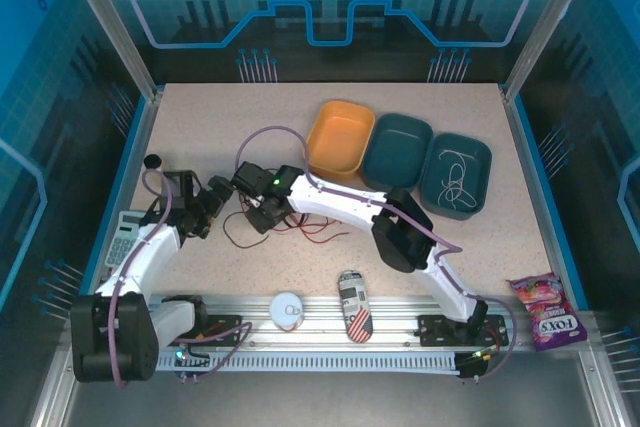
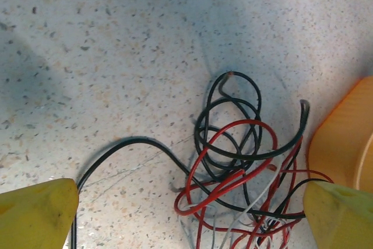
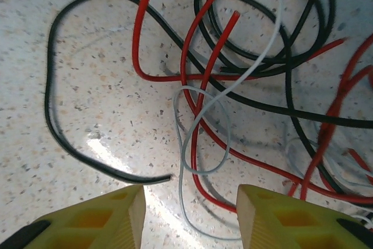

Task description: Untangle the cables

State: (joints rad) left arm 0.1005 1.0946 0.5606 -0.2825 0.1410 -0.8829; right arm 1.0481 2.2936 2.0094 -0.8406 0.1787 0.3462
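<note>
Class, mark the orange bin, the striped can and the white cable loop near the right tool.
orange bin [image 1: 340, 142]: top view, bare inner floor
striped can [image 1: 353, 307]: top view, middle of its side
white cable [image 3: 227, 138]: right wrist view, loop's right side

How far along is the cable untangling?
Looks done: one white cable lies alone in the far-right teal bin. In hand: nothing; left gripper and right gripper hover open over the tangle. Left: its red, black and white cables cross each other.
</note>
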